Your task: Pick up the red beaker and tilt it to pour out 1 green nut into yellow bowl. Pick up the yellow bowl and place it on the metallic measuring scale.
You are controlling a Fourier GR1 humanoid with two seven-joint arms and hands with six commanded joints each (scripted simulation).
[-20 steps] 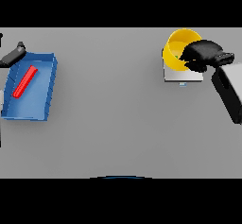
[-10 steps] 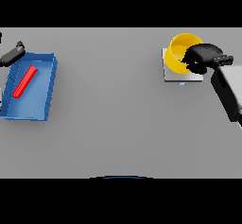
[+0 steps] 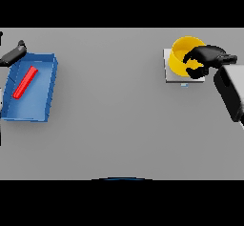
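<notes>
No writing legible anywhere. Round yellow bowl (image 3: 183, 56) sits on flat metallic scale (image 3: 171, 75), far right. Right hand (image 3: 202, 58) curled over bowl's rim. Slim red beaker (image 3: 25, 82) lies diagonally in blue tray (image 3: 45, 103); left hand (image 3: 13, 53) just beyond tray's far corner, fingers unclear.

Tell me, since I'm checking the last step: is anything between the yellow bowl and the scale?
Nothing visible. The yellow bowl already sits over the metallic scale, with the right hand curled around its rim. The left hand is far off by the blue tray.
</notes>
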